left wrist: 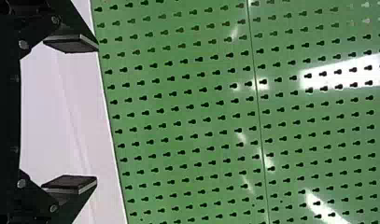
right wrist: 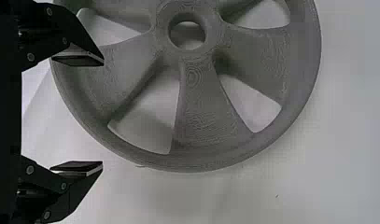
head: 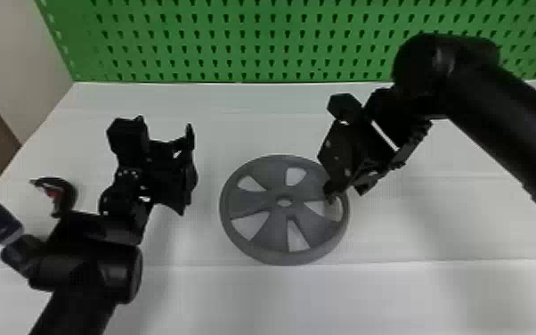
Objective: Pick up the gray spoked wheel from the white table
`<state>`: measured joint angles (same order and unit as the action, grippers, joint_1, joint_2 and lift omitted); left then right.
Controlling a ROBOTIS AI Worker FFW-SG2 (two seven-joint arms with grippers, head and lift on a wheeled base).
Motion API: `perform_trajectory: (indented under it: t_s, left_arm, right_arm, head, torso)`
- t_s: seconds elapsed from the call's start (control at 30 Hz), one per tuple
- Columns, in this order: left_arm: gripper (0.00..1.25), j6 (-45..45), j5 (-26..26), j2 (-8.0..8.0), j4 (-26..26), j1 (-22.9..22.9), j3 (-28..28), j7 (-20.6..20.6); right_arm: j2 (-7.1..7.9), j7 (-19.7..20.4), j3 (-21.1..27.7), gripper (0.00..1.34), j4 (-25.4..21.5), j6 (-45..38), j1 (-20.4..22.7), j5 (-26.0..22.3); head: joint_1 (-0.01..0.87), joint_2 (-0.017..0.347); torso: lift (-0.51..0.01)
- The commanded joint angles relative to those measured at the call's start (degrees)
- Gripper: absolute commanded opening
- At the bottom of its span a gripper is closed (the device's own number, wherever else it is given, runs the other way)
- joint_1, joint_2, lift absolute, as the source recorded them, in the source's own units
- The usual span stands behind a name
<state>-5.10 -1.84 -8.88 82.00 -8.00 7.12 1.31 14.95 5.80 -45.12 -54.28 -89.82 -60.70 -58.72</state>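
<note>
The gray spoked wheel [head: 249,205] lies flat on the white table [head: 253,124], at the middle of the head view. My right gripper [head: 347,193] is at the wheel's right side, with one finger overlapping the rim there; whether it touches cannot be told. In the right wrist view the same gripper [right wrist: 102,113] has its two fingers wide apart, and the wheel [right wrist: 201,112] shows beyond them with nothing held. My left gripper [head: 188,169] is off to the wheel's left, apart from it. The left wrist view shows this gripper [left wrist: 96,113] open, facing the green pegboard.
A green pegboard [head: 236,44] stands along the table's back edge. The black right arm [head: 503,116] crosses the table's right side, and the left arm [head: 84,271] covers part of the front left. A pale wall [head: 18,53] rises at the back left.
</note>
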Motion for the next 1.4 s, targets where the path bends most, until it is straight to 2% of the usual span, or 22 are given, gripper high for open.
perform_trajectory:
  t_s: [0.0,0.33,0.73,0.87,1.0,1.2,1.37]
  left_arm:
    - [0.98,0.00,-0.01,0.00,0.00,-0.08,0.08,0.00]
    - [0.98,0.00,-0.01,0.00,0.00,-0.17,0.08,0.00]
    - [0.98,0.00,-0.27,0.00,0.00,-0.26,0.00,0.00]
    - [0.98,0.00,-0.27,0.00,0.00,-0.35,0.08,0.00]
    - [0.98,0.00,-0.27,0.00,0.00,-0.35,0.17,0.00]
    - [0.98,0.00,-0.27,0.00,0.00,-0.35,0.00,0.00]
    - [0.98,0.00,-0.18,0.00,0.00,-0.35,0.08,0.00]
  right_arm:
    - [-0.01,0.00,-0.23,0.86,-0.03,-0.26,-0.12,0.01]
    - [-0.28,0.00,-0.23,0.86,-0.03,-0.18,-0.12,0.45]
    - [-3.18,0.00,8.56,0.86,0.49,-0.26,3.39,9.50]
    - [-4.32,0.00,10.93,0.86,2.34,-0.26,3.74,12.58]
    - [-4.76,0.00,11.73,0.86,5.33,1.49,3.74,12.76]
    - [-3.97,0.00,9.44,0.86,5.50,5.71,3.48,10.73]
    - [-4.49,0.00,9.18,0.86,6.82,5.36,2.69,10.56]
  head:
    - [0.806,0.044]
    - [0.806,0.044]
    - [0.806,0.044]
    - [0.806,0.044]
    - [0.806,0.044]
    - [0.806,0.044]
    - [0.806,0.044]
  torso:
    - [-0.098]
    - [-0.098]
    - [-0.098]
    - [-0.098]
    - [-0.098]
    - [-0.098]
    - [-0.098]
